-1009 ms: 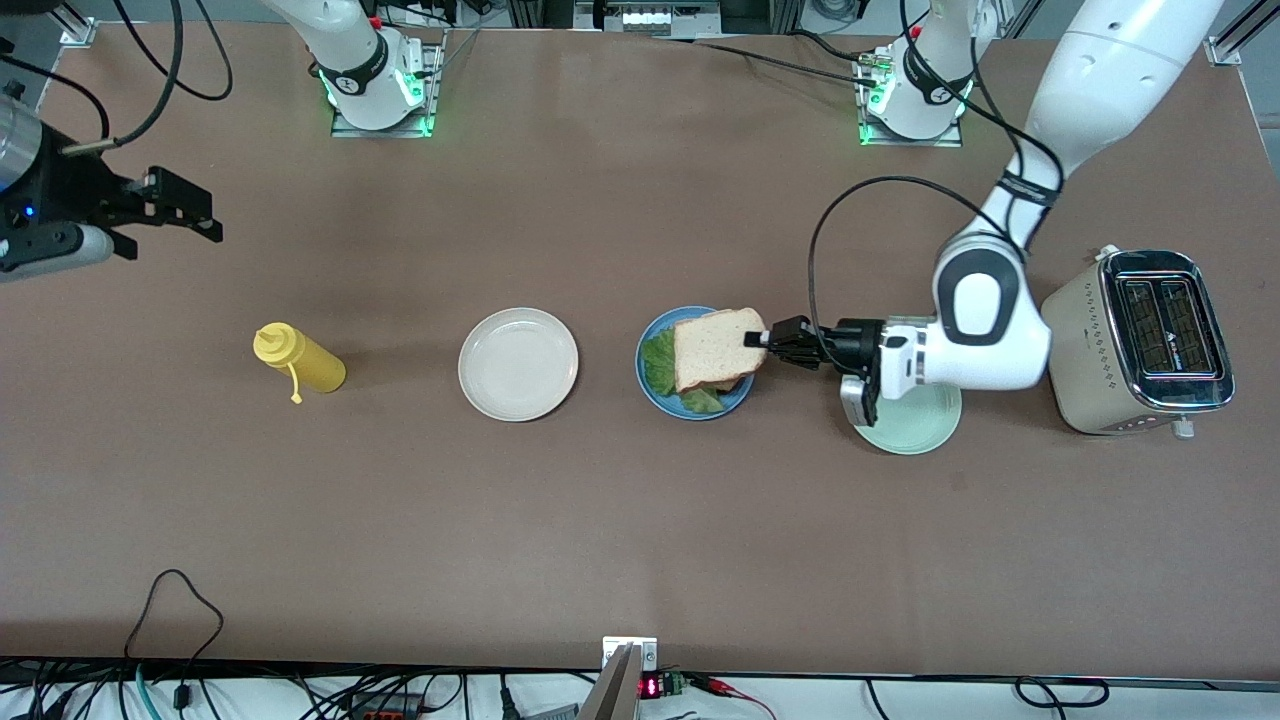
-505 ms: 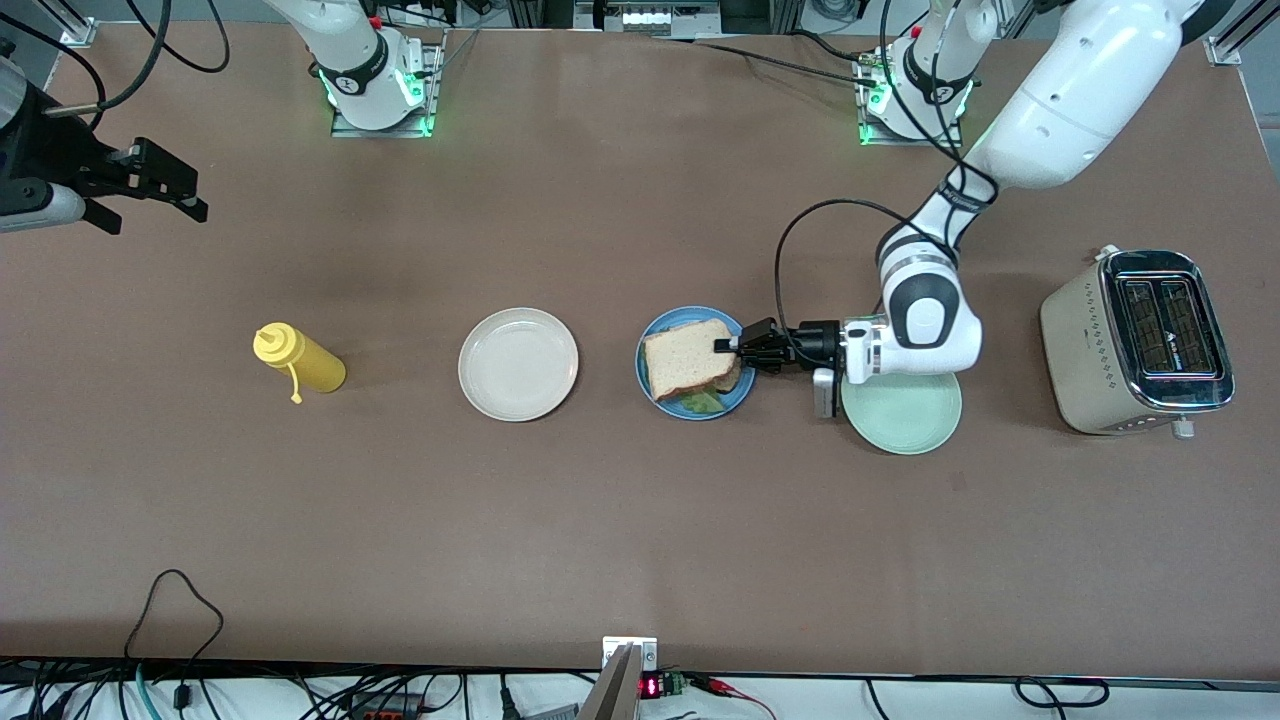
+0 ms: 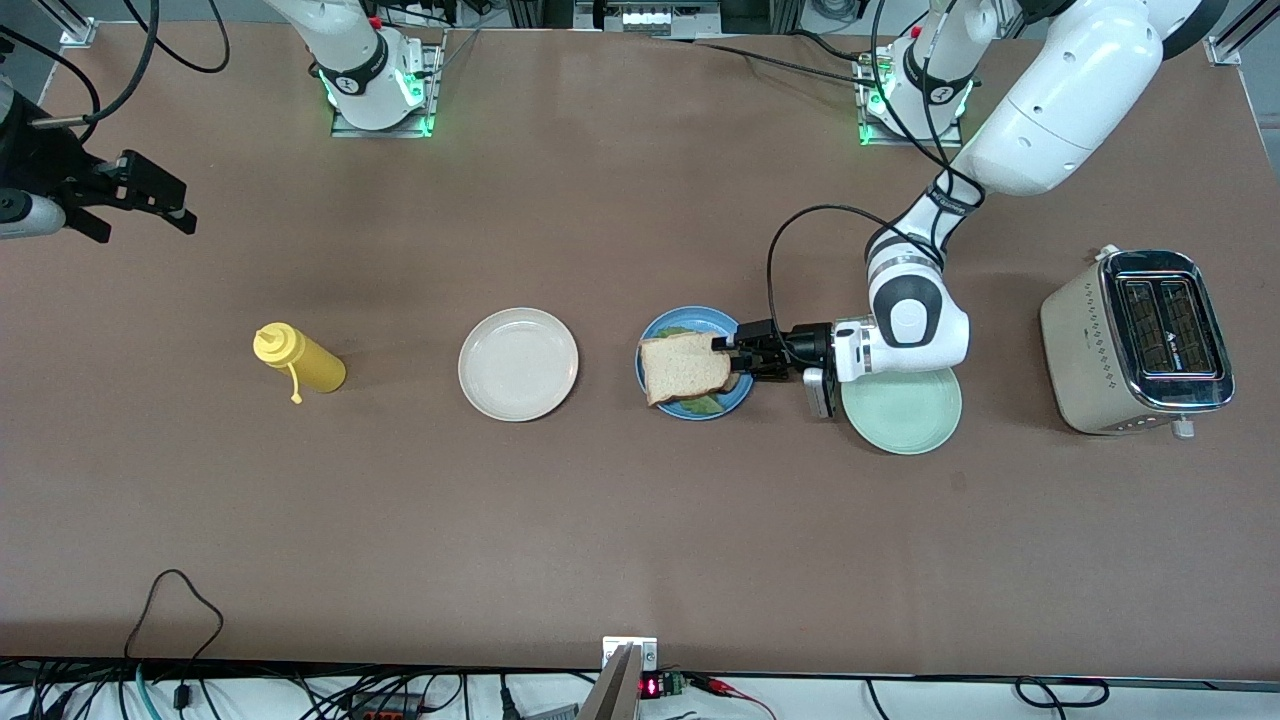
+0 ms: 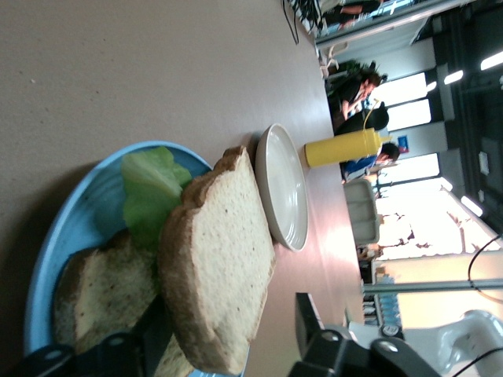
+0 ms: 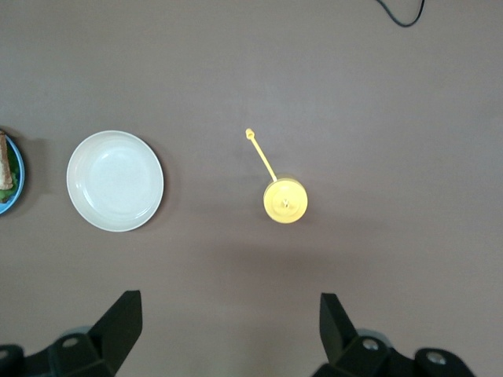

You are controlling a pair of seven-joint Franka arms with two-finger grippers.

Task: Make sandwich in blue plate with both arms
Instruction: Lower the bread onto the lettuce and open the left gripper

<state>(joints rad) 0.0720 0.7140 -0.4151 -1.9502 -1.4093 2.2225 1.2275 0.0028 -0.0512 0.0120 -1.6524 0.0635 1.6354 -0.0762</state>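
Pretty much the last step here, judging by the stack. On the blue plate a bottom bread slice and the lettuce leaf are already laid down, and the top bread slice is being set over them. It's tilted in the left wrist view, so it doesn't look fully seated. What's left is probably just backing off.

The left gripper is reached in low and roughly level over the plate's rim on the left arm's side, fingers opening to let go of the crust edge of that top slice.

The right gripper is parked up high over the bench at the right arm's end, waiting, fingers spread wide and nothing held. The yellow bottle and cream plate are seen below it.
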